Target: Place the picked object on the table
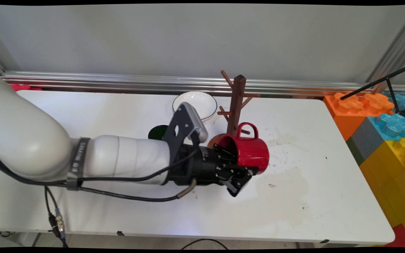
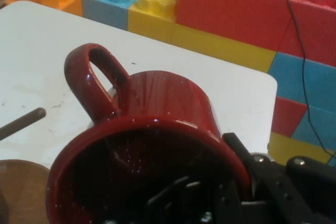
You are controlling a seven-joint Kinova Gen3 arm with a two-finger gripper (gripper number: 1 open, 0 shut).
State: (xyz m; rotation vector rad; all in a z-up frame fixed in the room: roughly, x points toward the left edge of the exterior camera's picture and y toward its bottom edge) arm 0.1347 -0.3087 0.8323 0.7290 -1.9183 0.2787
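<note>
Hand [image 1: 239, 175] clamped on the rim wall of a red mug [image 1: 250, 151], one finger inside the mouth, the other outside against the lower wall. Mug held on its side, clear of the worktop [image 1: 294, 196], mouth toward the arm, handle [image 1: 248, 128] pointing up. Glazed ceramic by the gloss: rigid, probably fairly heavy for its size, smooth and likely slippery, liable to chip or crack if knocked. Pinched by the wall alone, prone to swivel; rim or handle loop the natural places to hold.

Just behind the mug, a brown wooden mug tree [image 1: 237, 102]: upright square post, thin angled pegs, round base partly hidden. Left of the tree and farther back, a white bowl [image 1: 195, 103] with a dark rim line. Left of the tree's base, a dark green disc [image 1: 157, 133], mostly hidden. Far right of the tree, off the worktop, big coloured plastic blocks [image 1: 381, 123] with knobbed tops.
</note>
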